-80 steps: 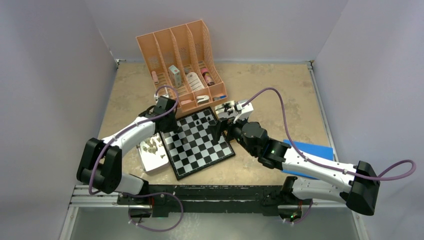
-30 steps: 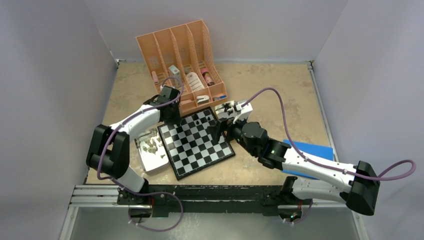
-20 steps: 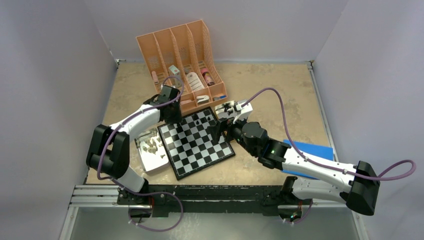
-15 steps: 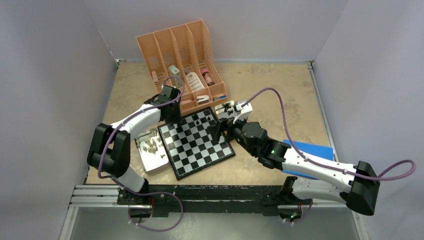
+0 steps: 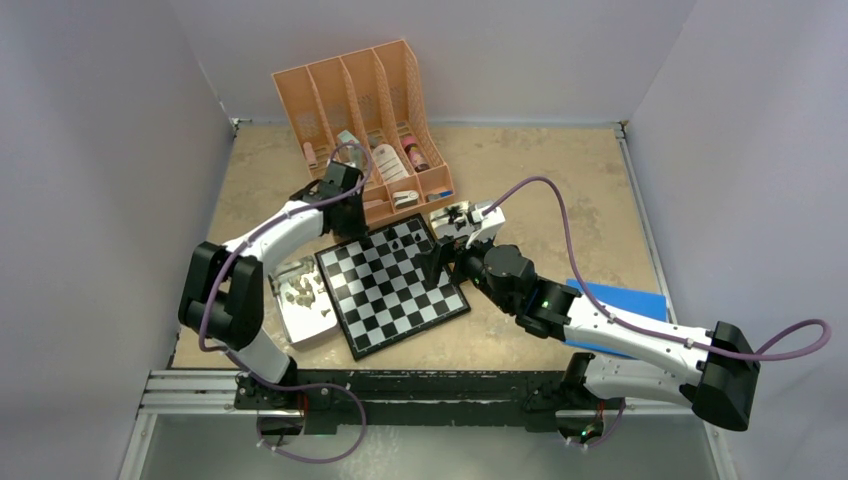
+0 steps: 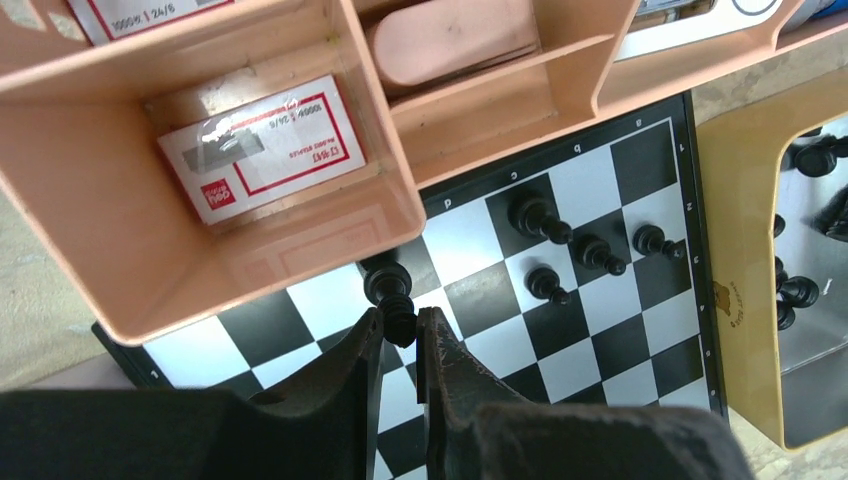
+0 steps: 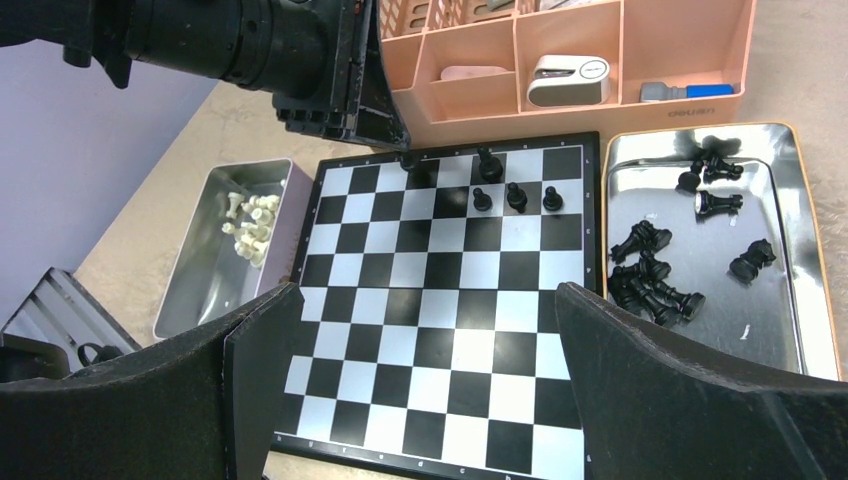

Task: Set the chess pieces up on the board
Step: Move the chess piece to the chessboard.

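Note:
The checkered board (image 5: 395,285) lies at the table's middle. My left gripper (image 6: 398,318) is at the middle of the board's far edge, right against the organizer, and is shut on the head of a black chess piece (image 6: 390,285) whose base is on or just above a far-row square. Several more black pieces (image 6: 545,283) stand on the far rows (image 7: 515,195). My right gripper (image 7: 428,295) hangs open and empty over the board's right side (image 5: 437,262). Pale pieces (image 7: 252,220) lie in the left tray (image 5: 300,295). Loose black pieces (image 7: 655,275) lie in the right tray (image 7: 800,200).
A peach desk organizer (image 5: 365,120) with small boxes and bottles stands directly behind the board, its front wall (image 6: 250,260) just behind the board's far edge. A blue sheet (image 5: 625,300) lies at the right, partly under my right arm.
My left gripper has moved from the board's left edge up to the middle of its far edge by the organizer, and its fingers have narrowed slightly. My right arm has not moved.

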You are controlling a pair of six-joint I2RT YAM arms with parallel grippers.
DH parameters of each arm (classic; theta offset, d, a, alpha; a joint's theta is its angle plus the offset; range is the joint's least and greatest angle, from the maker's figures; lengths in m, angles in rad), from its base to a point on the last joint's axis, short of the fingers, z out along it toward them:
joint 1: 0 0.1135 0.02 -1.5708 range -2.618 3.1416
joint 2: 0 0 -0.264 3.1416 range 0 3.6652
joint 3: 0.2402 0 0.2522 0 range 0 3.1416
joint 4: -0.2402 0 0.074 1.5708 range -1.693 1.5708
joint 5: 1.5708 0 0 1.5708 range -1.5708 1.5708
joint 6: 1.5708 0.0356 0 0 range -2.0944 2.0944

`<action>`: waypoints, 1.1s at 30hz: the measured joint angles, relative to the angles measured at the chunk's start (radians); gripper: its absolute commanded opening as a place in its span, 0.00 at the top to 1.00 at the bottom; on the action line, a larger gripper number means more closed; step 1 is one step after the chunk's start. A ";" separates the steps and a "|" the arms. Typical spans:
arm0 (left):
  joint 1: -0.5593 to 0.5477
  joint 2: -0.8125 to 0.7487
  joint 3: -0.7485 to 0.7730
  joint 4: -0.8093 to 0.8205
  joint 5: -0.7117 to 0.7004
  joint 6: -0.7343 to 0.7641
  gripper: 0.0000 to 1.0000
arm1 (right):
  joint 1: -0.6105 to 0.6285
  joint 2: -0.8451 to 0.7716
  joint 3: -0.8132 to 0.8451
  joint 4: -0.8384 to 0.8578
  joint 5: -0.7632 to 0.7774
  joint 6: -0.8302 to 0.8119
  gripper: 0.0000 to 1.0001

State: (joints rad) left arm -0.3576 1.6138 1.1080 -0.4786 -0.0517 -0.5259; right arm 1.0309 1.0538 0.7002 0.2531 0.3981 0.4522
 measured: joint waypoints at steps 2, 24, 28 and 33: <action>0.000 0.015 0.013 0.002 0.001 0.005 0.87 | 0.000 0.000 0.000 0.000 0.000 0.000 0.01; -0.077 0.127 0.095 0.018 0.008 0.014 0.87 | 0.000 0.006 0.000 0.000 0.003 -0.007 0.01; -0.078 0.127 0.095 0.018 0.000 0.014 0.87 | 0.000 0.006 0.000 0.000 0.003 -0.007 0.01; -0.084 0.131 0.098 0.018 -0.009 0.014 0.84 | 0.000 0.006 0.000 0.000 0.003 -0.007 0.01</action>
State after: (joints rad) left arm -0.4412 1.7451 1.2064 -0.4610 -0.0608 -0.5121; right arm 1.0309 1.0603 0.7002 0.2531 0.4015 0.4450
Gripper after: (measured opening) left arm 0.151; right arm 0.987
